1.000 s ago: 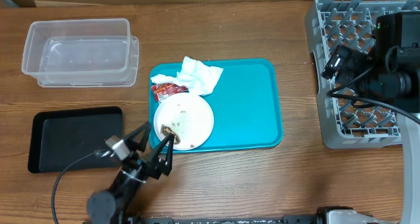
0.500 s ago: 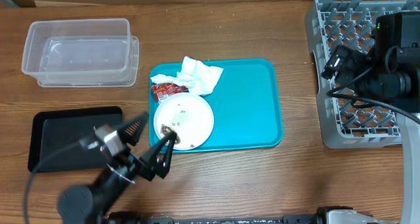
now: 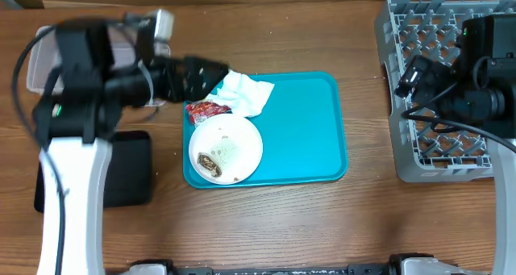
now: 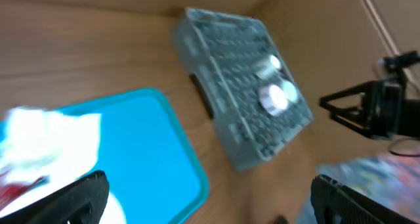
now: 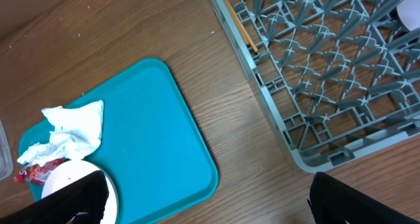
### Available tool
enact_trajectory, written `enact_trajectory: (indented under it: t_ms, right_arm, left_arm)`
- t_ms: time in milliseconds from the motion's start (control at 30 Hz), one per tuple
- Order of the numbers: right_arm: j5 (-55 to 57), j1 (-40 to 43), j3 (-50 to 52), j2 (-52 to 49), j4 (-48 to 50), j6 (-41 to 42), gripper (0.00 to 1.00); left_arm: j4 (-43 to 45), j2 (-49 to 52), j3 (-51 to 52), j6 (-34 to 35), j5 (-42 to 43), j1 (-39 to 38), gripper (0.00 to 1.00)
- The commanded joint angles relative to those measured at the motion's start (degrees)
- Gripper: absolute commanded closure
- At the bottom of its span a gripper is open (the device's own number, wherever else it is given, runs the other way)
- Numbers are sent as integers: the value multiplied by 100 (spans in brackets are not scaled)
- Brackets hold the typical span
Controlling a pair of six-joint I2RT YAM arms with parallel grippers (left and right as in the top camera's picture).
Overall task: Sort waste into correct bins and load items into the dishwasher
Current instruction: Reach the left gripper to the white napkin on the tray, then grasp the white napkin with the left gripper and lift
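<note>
Both jaws spread & empty: right gripper idles by rack, left gripper has swung from 7 o'clock of plate to 9 o'clock of napkin, so napkin prob. next.

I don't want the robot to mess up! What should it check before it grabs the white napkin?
1. Left gripper open and empty: ok.
2. Napkin uncovered on teal tray: ok.
3. Red wrapper apart from napkin: not ok, they touch.
4. Plate free of food scrap: not ok.
5. Right gripper far from napkin, by dish rack: ok.
</note>
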State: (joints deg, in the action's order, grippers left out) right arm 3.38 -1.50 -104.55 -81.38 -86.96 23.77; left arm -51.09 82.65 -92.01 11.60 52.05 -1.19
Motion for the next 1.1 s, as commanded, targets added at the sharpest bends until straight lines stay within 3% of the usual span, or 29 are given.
enact_trajectory:
  t_ms: [0,167,267,333,700,800,1000,1067]
  right_arm:
    - [39,17,-7,37,35,28,0]
    - [39,17,-7,37,35,28,0]
    - [37,17,-7,37,35,28,0]
    - [39,17,-7,37,33,28,0]
    - [37,17,-7,37,33,28,0]
    - [39,17,-7,37,33,28,0]
    - [37,17,-7,37,33,28,0]
    - [39,17,-7,37,33,28,0]
  left_arm:
    - [-271,433,-719,-122,-302,-671,0]
    - [-1523,1294,-1906,-129,-5093,-2103,0]
    - [-1770,1834,-2249,-129,-6533,-2514,0]
    - [-1628,2131,-2253,-129,-6629,-2579,0]
    - [-1196,3768,-2253,-133,-5475,-2588,0]
    - [-999,4186,-2253,-146,-5396,-2623,18]
    - [-802,4857,-2253,-232,-5668,-2736,34]
    - [-798,5016,-2253,-83,-5700,-2765,36]
